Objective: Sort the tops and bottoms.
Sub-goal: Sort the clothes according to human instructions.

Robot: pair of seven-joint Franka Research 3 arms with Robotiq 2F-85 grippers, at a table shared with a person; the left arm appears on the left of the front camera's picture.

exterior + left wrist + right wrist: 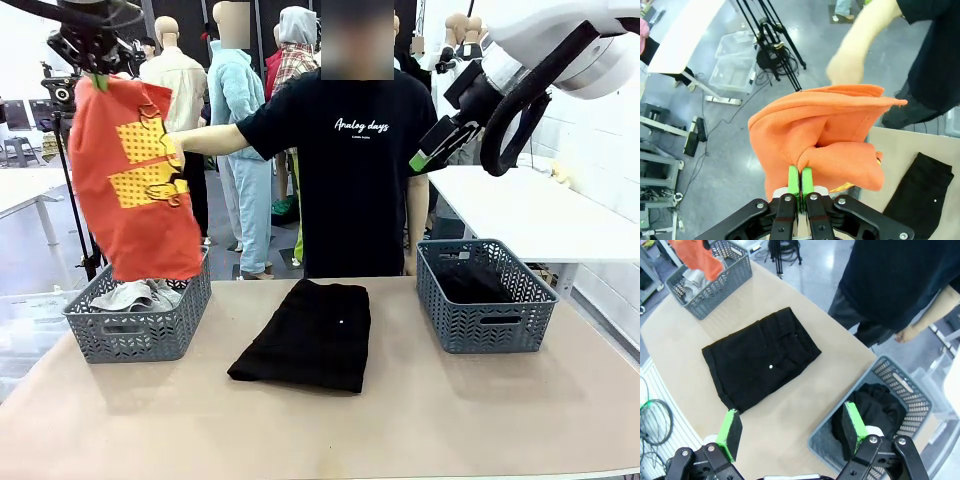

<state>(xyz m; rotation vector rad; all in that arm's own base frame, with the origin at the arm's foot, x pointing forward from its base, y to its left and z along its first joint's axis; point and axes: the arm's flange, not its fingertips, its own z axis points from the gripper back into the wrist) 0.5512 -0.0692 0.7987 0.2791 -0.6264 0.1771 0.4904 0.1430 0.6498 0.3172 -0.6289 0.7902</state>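
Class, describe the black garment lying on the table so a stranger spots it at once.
On the table, between the left basket and the right basket, a folded black garment lies flat. Unlike the black cloth inside the right basket, it shows a tiny white button.

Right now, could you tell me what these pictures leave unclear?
- Front view: grey-white top mostly hidden by the hanging orange top and left basket wall.
- Right wrist view: black garment in the right basket partly covered by the right end effector.
- Left wrist view: person's hand blurred.

Top (130,180) hanging above left basket (140,335), bottoms (308,335) at table (500,420) centre, cloth (470,285) in right basket (490,325)
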